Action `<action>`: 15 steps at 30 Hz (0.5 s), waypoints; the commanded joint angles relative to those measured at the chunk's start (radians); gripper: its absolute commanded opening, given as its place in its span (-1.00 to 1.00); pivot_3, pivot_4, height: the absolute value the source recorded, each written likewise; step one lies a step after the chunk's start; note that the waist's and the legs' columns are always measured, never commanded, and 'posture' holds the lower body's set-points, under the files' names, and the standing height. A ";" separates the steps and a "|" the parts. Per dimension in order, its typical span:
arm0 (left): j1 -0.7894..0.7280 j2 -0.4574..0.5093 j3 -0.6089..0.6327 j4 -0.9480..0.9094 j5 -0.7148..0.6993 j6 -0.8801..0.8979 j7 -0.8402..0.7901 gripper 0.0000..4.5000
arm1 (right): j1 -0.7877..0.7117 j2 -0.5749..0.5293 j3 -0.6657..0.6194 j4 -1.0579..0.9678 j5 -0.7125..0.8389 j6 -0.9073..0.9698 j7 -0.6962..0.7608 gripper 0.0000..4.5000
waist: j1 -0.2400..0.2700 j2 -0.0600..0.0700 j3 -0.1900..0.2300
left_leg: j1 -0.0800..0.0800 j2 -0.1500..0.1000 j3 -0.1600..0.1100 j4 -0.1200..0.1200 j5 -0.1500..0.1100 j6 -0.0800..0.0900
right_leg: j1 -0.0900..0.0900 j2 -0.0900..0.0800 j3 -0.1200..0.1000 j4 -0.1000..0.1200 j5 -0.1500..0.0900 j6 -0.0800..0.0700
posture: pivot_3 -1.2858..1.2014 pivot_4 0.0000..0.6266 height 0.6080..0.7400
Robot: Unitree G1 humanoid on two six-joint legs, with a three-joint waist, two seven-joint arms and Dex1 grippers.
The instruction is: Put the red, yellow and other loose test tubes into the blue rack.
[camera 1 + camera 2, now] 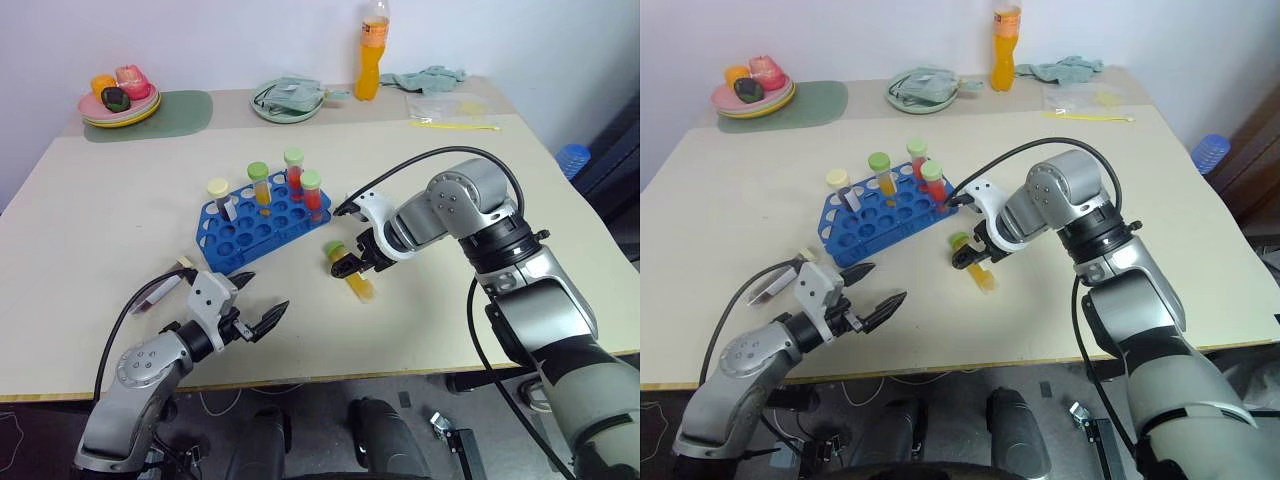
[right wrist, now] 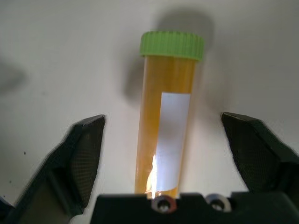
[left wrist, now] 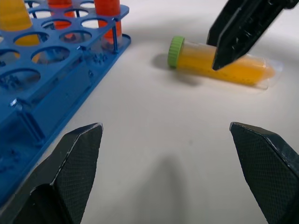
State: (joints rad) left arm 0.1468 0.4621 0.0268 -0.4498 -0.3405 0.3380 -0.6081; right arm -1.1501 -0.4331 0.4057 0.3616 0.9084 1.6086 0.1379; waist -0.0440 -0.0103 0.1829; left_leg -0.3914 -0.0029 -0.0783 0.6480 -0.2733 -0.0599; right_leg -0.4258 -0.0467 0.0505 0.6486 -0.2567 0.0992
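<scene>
The yellow tube (image 2: 167, 116) is lying flat between the right gripper (image 1: 356, 262)'s wide-spread fingers, untouched; the blue rack (image 1: 250, 218) is standing just left, nothing intervening.

You face a pale table (image 1: 90, 250) against a white wall (image 1: 230, 40), with dark floor (image 1: 330, 420) beneath its near edge.

Table (image 1: 100, 250) with rack (image 1: 250, 222), loose tube (image 1: 352, 275)

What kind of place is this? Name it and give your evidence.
Probably a mock lab bench in a robot test room: a blue rack of capped test tubes and a loose yellow tube share the table with a plate of toy food.
</scene>
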 commanded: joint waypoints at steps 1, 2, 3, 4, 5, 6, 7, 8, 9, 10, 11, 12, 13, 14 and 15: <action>0.000 0.006 0.011 -0.044 -0.010 -0.010 0.000 1.00 | -0.038 0.006 -0.003 0.027 0.055 0.006 -0.052 0.17 | 0.000 0.000 0.000 | 0.000 0.000 0.000 0.000 0.000 0.000 | 0.000 0.000 0.000 0.000 0.000 0.000 | 0.03 -0.52 1.00; 0.000 0.006 0.011 -0.044 -0.010 -0.009 0.001 1.00 | -0.040 0.007 -0.003 0.033 0.064 0.006 -0.065 -0.08 | 0.000 0.000 0.000 | 0.000 0.000 0.000 0.000 0.000 0.000 | 0.000 0.000 0.000 0.000 0.000 0.000 | 0.03 -0.52 1.00; -0.001 0.006 0.012 -0.044 -0.010 -0.009 0.001 1.00 | -0.043 0.007 -0.003 0.036 0.072 0.006 -0.078 -0.33 | -0.001 0.000 0.000 | 0.000 0.000 0.000 0.000 0.000 0.000 | 0.000 0.000 0.000 0.000 0.000 0.000 | 0.03 -0.52 1.00; -0.002 0.007 0.012 -0.044 -0.011 -0.008 0.001 1.00 | -0.048 0.005 0.000 0.036 0.087 0.006 -0.090 -0.55 | -0.001 0.000 0.000 | 0.000 0.000 0.000 0.000 0.000 0.000 | 0.000 0.000 0.000 0.000 0.000 0.000 | 0.03 -0.52 1.00; -0.002 0.007 0.012 -0.046 -0.011 -0.007 0.001 1.00 | -0.052 0.000 0.003 0.034 0.105 0.006 -0.098 -0.68 | -0.001 0.000 0.000 | 0.000 0.000 0.000 0.000 0.000 0.000 | 0.000 0.000 0.000 0.000 0.000 0.000 | 0.03 -0.52 1.00; -0.003 0.007 0.012 -0.047 -0.011 -0.005 0.002 1.00 | -0.056 -0.005 0.004 0.029 0.125 0.006 -0.105 -0.69 | -0.001 0.000 0.000 | 0.000 0.000 0.000 0.000 0.000 0.000 | 0.000 0.000 0.000 0.000 0.000 0.000 | 0.03 -0.52 1.00; -0.005 0.008 0.013 -0.048 -0.012 -0.003 0.003 1.00 | -0.052 -0.014 -0.016 0.004 0.159 0.006 -0.107 -0.69 | -0.001 0.000 0.000 | 0.000 0.000 0.000 0.000 0.000 0.000 | 0.000 0.000 0.000 0.000 0.000 0.000 | 0.03 -0.52 1.00; -0.006 0.009 0.014 -0.048 -0.012 -0.001 0.003 1.00 | -0.049 -0.021 -0.031 -0.013 0.185 0.006 -0.111 -0.69 | 0.000 0.000 0.000 | 0.000 0.000 0.000 0.000 0.000 0.000 | 0.000 0.000 0.000 0.000 0.000 0.000 | 0.03 -0.52 1.00; -0.007 0.010 0.016 -0.049 -0.013 0.000 0.003 1.00 | -0.038 -0.024 -0.054 -0.045 0.203 0.006 -0.111 -0.69 | 0.000 0.000 0.000 | 0.000 0.000 0.000 0.000 0.000 0.000 | 0.000 0.000 0.000 0.000 0.000 0.000 | 0.03 -0.52 1.00; -0.008 0.011 0.019 -0.048 -0.013 0.000 0.004 1.00 | -0.023 -0.024 -0.080 -0.086 0.217 0.006 -0.105 -0.69 | 0.000 0.000 0.000 | 0.000 0.000 0.000 0.000 0.000 0.000 | 0.000 0.000 0.000 0.000 0.000 0.000 | 0.03 -0.52 1.00; -0.006 0.012 0.030 -0.045 -0.014 0.000 0.008 1.00 | 0.011 -0.027 -0.107 -0.187 0.197 -0.020 -0.076 -0.69 | 0.000 0.000 0.000 | 0.000 0.000 0.000 0.000 0.000 0.000 | 0.000 0.000 0.000 0.000 0.000 0.000 | 0.03 -0.52 1.00; -0.005 0.013 0.038 -0.042 -0.016 -0.001 0.010 1.00 | 0.036 -0.029 -0.127 -0.263 0.180 -0.038 -0.054 -0.69 | 0.000 0.000 0.000 | -0.001 0.000 0.000 0.000 0.000 0.000 | 0.000 0.000 0.000 -0.001 0.000 0.000 | 0.03 -0.52 1.00; -0.002 0.014 0.051 -0.039 -0.019 -0.002 0.014 1.00 | 0.083 -0.033 -0.139 -0.363 0.141 -0.135 -0.012 -0.69 | 0.000 0.000 0.000 | -0.001 0.000 0.000 0.000 0.000 0.001 | 0.000 0.000 0.000 -0.001 0.000 0.000 | 0.03 -0.52 1.00; 0.003 0.016 0.065 -0.033 -0.021 -0.005 0.016 1.00 | 0.136 -0.017 -0.158 -0.442 0.094 -0.262 0.024 -0.69 | 0.000 -0.001 0.000 | -0.001 0.000 -0.001 0.000 0.000 0.001 | 0.000 0.001 0.000 -0.001 0.000 0.000 | 0.03 -0.52 1.00; 0.008 0.018 0.075 -0.028 -0.021 -0.008 0.016 1.00 | 0.183 0.005 -0.171 -0.495 0.041 -0.386 0.052 -0.69 | 0.000 -0.001 0.000 | -0.001 0.001 -0.001 -0.001 -0.001 0.001 | 0.000 0.001 -0.001 -0.002 0.000 0.000 | 0.03 -0.52 1.00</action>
State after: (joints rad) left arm 0.1480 0.4704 0.0649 -0.4539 -0.3483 0.3438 -0.5972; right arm -1.0029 -0.4485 0.2734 -0.0212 1.0158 1.4052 0.1356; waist -0.0444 -0.0111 0.1825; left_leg -0.3921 -0.0021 -0.0791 0.6479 -0.2740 -0.0588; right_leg -0.4257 -0.0457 0.0497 0.6472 -0.2570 0.0997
